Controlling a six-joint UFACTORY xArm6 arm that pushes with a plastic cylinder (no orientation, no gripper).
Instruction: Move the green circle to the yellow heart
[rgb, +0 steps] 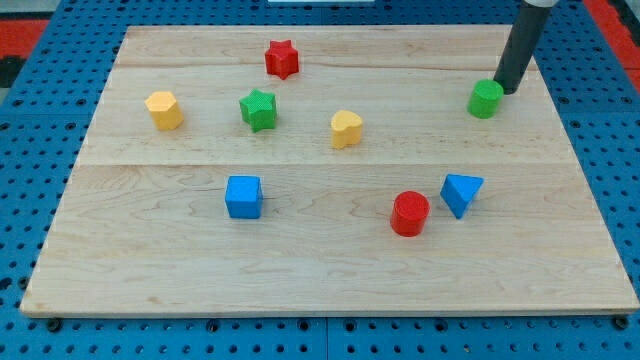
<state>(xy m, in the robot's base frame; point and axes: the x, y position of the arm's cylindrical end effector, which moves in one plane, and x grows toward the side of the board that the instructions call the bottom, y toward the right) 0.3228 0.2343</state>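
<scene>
The green circle (486, 99) is a round green block near the board's upper right. My tip (509, 89) stands just to the right of it and a little above, touching or almost touching its edge. The dark rod runs up and to the right out of the view's top. The yellow heart (346, 128) lies near the board's middle, well to the left of the green circle and slightly lower.
On the wooden board (320, 260): a red star (282, 59) at top middle, a green star (258, 109), a yellow hexagon (164, 110) at left, a blue cube (243, 196), a red cylinder (410, 213) and a blue triangle (460, 192) at lower right.
</scene>
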